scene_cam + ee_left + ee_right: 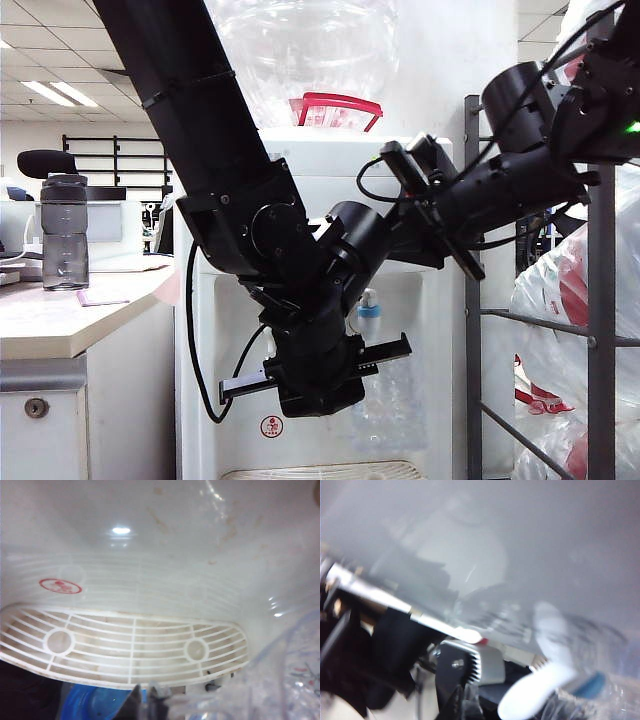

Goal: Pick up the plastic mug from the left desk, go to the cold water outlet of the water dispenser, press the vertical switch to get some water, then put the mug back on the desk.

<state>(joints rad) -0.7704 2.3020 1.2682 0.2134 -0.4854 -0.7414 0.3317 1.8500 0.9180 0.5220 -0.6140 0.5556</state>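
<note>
The plastic mug (388,398) hangs in the water dispenser (330,160) recess, under the cold water outlet (369,312) with its light-blue collar. My left gripper (148,701) is shut on the mug's crinkled wall (300,680), and its black body (320,385) sits just left of the mug. My right gripper (465,707) looks shut and empty, close beside the vertical switch (535,690), a white lever by the blue collar (590,685); touching or not is unclear. In the exterior view the left arm hides the right fingertips. Water cannot be made out.
The white drip grid (135,645) lies below the mug. The left desk (60,320) carries a smoky-grey bottle (64,232). A grey metal rack (600,300) stands right of the dispenser. A large clear water bottle (300,50) sits on top.
</note>
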